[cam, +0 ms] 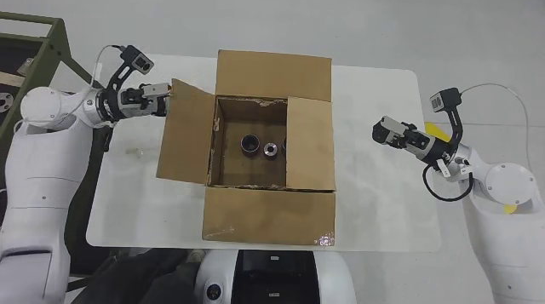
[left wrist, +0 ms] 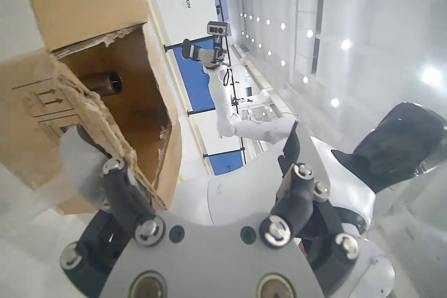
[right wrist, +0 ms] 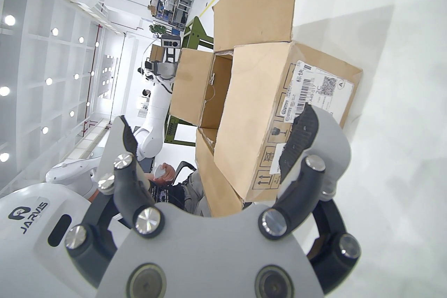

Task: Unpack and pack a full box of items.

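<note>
An open cardboard box (cam: 268, 215) stands mid-table with its flaps spread; the flap (cam: 311, 142) on the right arm's side leans inward over the opening. On the box floor stand dark cylindrical items (cam: 251, 144), one of which is a dark cylinder (left wrist: 104, 84) in the left wrist view. My left gripper (cam: 162, 100) is open at the upper corner of the opposite side flap (cam: 183, 134). One of its fingers (left wrist: 82, 152) lies against that flap's torn edge (left wrist: 87, 96). My right gripper (cam: 387, 131) hovers open and empty, clear of the box (right wrist: 258, 110).
The white table (cam: 375, 91) has bare room on both sides of the box. A green cart frame (cam: 38, 40) stands off the table's far corner, behind the left arm.
</note>
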Controlling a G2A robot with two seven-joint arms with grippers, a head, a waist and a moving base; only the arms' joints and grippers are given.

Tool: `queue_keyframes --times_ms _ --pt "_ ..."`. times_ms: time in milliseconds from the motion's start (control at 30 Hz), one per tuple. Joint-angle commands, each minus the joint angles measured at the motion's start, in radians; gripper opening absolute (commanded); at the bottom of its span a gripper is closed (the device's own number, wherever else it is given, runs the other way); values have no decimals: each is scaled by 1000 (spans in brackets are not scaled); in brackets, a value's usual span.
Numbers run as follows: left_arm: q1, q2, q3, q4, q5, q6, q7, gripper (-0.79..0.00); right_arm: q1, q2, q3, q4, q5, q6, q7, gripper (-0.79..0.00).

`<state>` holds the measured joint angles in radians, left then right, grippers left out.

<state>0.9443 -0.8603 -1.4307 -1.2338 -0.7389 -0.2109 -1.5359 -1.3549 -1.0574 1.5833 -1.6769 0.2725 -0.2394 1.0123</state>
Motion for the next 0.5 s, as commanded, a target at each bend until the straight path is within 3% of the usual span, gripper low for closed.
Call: queue_keyframes --times_ms 0,467 --pt "-9 6 19 -17 -16 8 0 0 0 0 0 0 0 0 0 0" --pt "-121 1 229 -36 -55 17 0 0 0 0 0 0 0 0 0 0"
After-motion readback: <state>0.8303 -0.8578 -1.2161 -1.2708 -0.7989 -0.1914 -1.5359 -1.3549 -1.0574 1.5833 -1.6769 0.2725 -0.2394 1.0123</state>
